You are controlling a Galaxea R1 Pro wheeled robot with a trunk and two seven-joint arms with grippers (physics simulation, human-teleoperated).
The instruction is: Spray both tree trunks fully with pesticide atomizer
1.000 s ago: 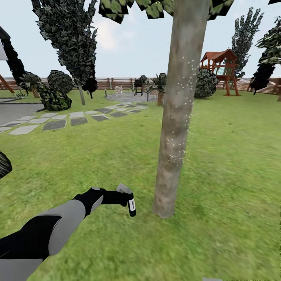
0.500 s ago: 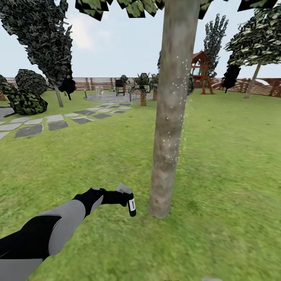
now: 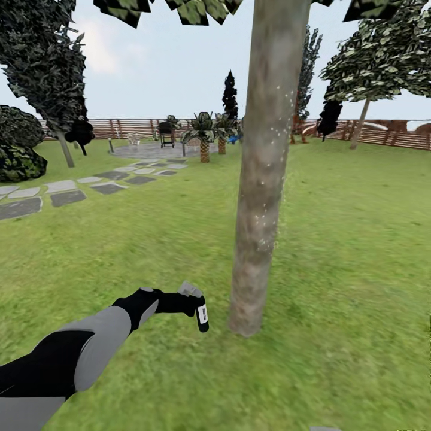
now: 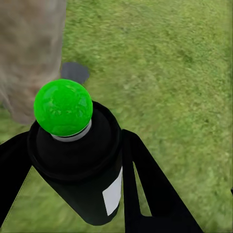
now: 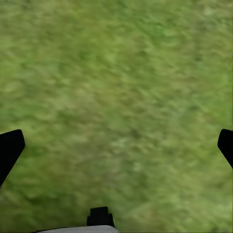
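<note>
Your left gripper [image 3: 193,304] is clamped around the pesticide atomizer [image 3: 202,315], holding it low above the lawn [image 3: 335,251] just beside the tree trunk [image 3: 260,179], which carries white specks. Your right gripper [image 5: 116,145] hangs wide open over grass.

Grey-and-black left arm [image 3: 78,350], black gripper [image 3: 179,302]

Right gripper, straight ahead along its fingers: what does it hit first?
Likely the lawn. The right gripper is open with nothing between its fingers, and only grass lies ahead. Depth is unclear.
</note>
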